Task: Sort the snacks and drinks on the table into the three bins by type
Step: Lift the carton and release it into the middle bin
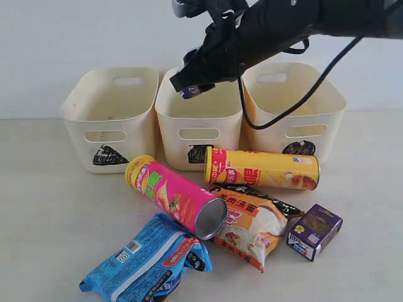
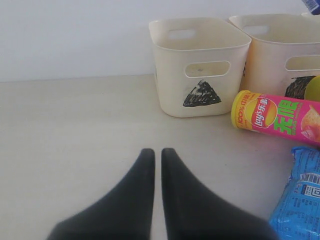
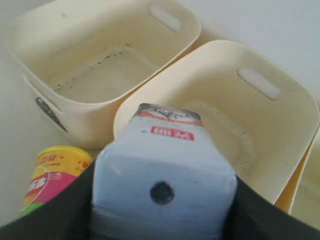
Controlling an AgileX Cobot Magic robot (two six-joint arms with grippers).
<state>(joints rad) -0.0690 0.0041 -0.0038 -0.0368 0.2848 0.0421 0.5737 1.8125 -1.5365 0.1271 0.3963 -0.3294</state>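
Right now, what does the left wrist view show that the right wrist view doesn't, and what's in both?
Only the left wrist view: the left hand, shut with nothing in it, over the table; the blue bag; and the triangle mark in full on the triangle bin. Only the right wrist view: the bins' inside floors. Both: the white carton gripped in the right hand, the pink tube at its yellow end, the triangle bin, and the square bin beside it.
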